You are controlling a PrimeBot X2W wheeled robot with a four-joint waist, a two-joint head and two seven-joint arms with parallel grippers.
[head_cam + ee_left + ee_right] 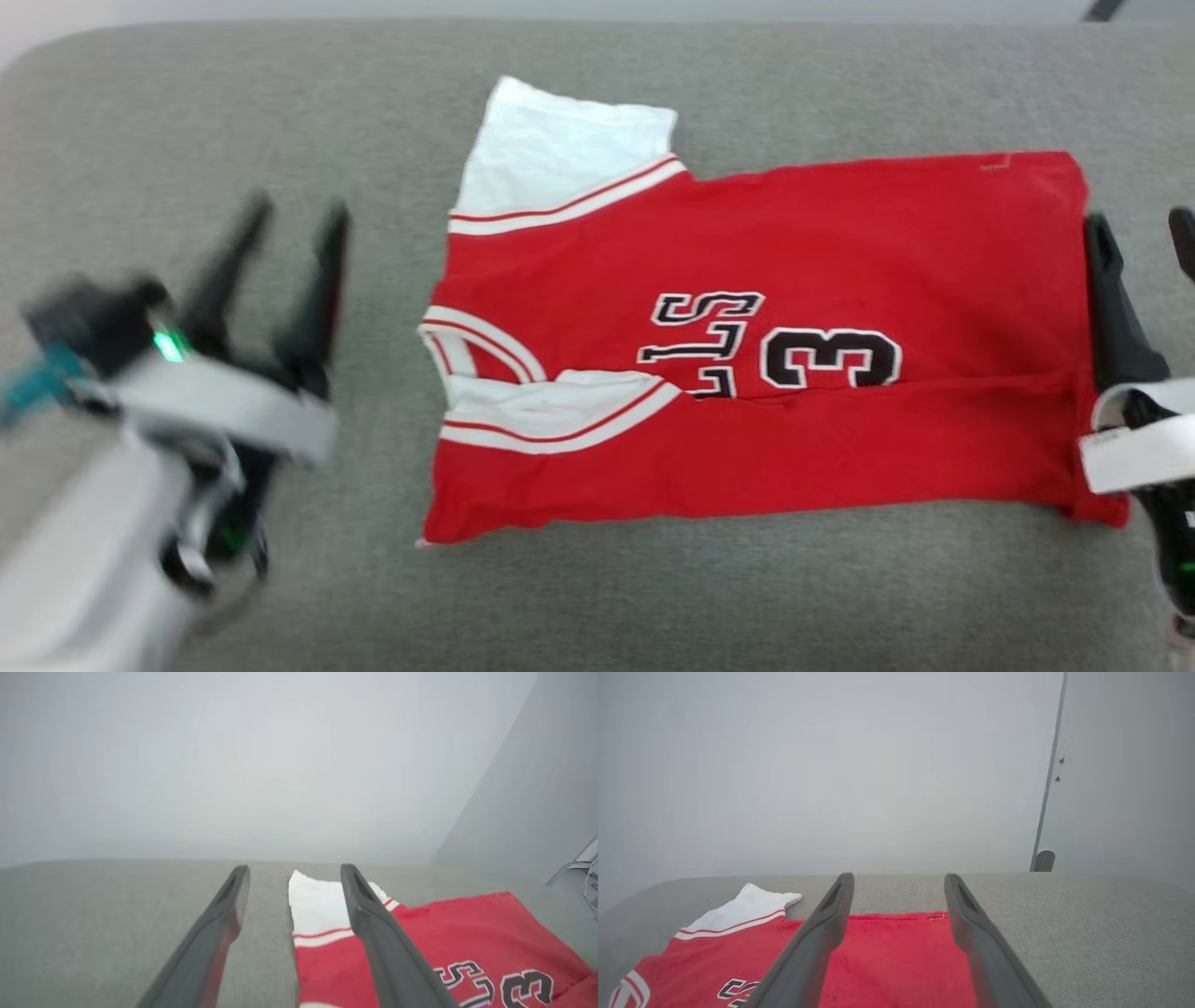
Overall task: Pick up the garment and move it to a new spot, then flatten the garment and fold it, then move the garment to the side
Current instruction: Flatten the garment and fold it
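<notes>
The garment [747, 345], a red jersey with white sleeves, striped trim and a black number 3, lies flat on the grey surface, collar to the left. Its near long edge is folded over onto the body, and one white sleeve sticks out at the far left. My left gripper [294, 219] is open and blurred, well left of the collar, holding nothing. My right gripper [1144, 229] is open at the hem on the right, nothing between its fingers. The garment [420, 938] lies beyond my left fingers [219, 919]. The red cloth [896, 952] spreads beneath my right fingers [966, 914].
The grey fabric surface [187, 112] spreads wide around the garment, with rounded far corners. A pale wall [831, 765] stands behind it. A thin grey pole [1048, 793] runs up the wall at the right.
</notes>
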